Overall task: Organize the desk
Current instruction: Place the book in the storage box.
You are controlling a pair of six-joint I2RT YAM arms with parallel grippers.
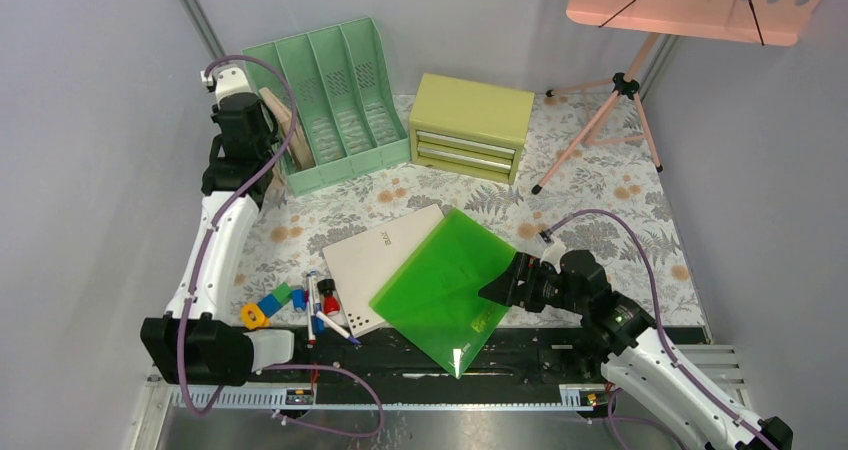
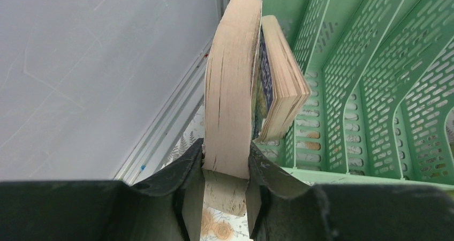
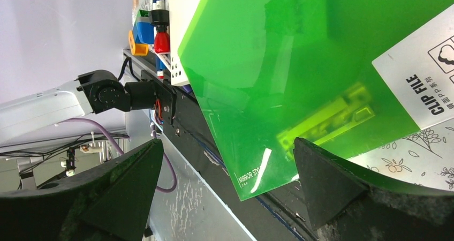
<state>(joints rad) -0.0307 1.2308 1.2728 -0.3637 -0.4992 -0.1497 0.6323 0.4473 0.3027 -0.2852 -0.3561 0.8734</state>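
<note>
The desk (image 1: 600,190) has a pale fern-and-flower covering. My left gripper (image 1: 266,132) is at the back left, shut on the page edge of a thick paperback book (image 2: 233,80), with the jaws (image 2: 225,168) clamped on both sides. The book stands upright at the left end of the green file organizer (image 1: 335,95), beside a second book (image 2: 281,91). I cannot tell if the held book is inside the slot. My right gripper (image 1: 507,285) is open and empty at the right edge of the green clip file (image 1: 445,280), which fills the right wrist view (image 3: 300,53) beyond the jaws (image 3: 227,144).
A white notebook (image 1: 378,260) lies partly under the green file. Pens and small coloured blocks (image 1: 310,305) lie at the front left. A yellow-green drawer chest (image 1: 470,125) stands at the back. A pink tripod stand (image 1: 610,110) is at the back right.
</note>
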